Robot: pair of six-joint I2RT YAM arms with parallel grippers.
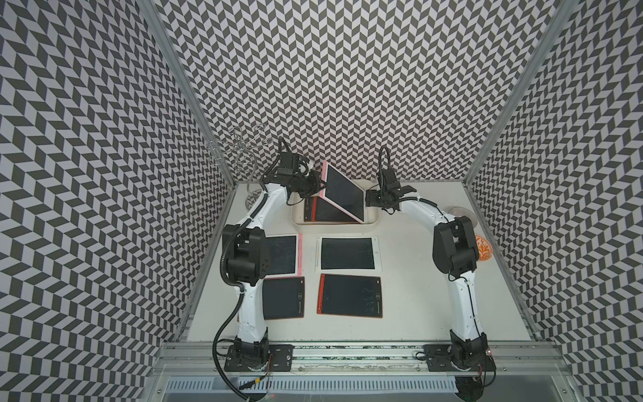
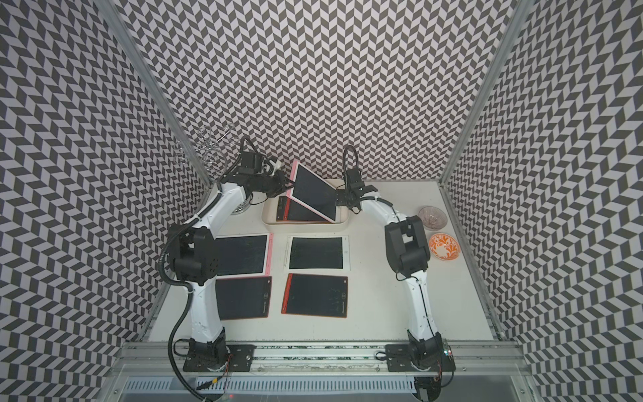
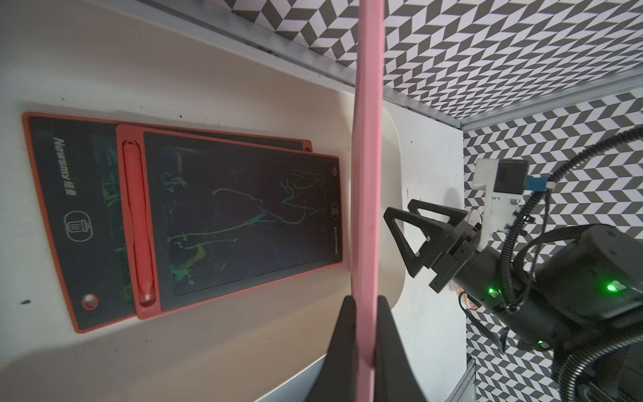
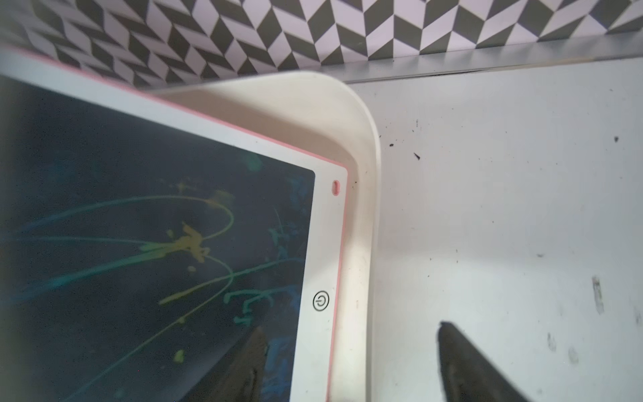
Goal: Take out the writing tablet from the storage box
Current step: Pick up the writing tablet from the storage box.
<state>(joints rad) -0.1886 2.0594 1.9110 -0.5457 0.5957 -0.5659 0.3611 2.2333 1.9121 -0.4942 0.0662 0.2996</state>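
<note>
The left gripper (image 1: pixel 318 187) is clamped on the raised edge of the pink tablet (image 1: pixel 342 193), which tilts with its lower end inside the box (image 1: pixel 334 226) at the table's (image 1: pixel 417 285) far edge. The right gripper (image 1: pixel 369 200) is just beside that end, jaws apart. The tabletop is white and scuffed, with chevron walls (image 1: pixel 348 87) around it.

Left arm (image 1: pixel 264 209) and right arm (image 1: pixel 417 209) arched inward, left end effector (image 3: pixel 363 302) clamped, right end effector (image 4: pixel 350 327) spread
</note>
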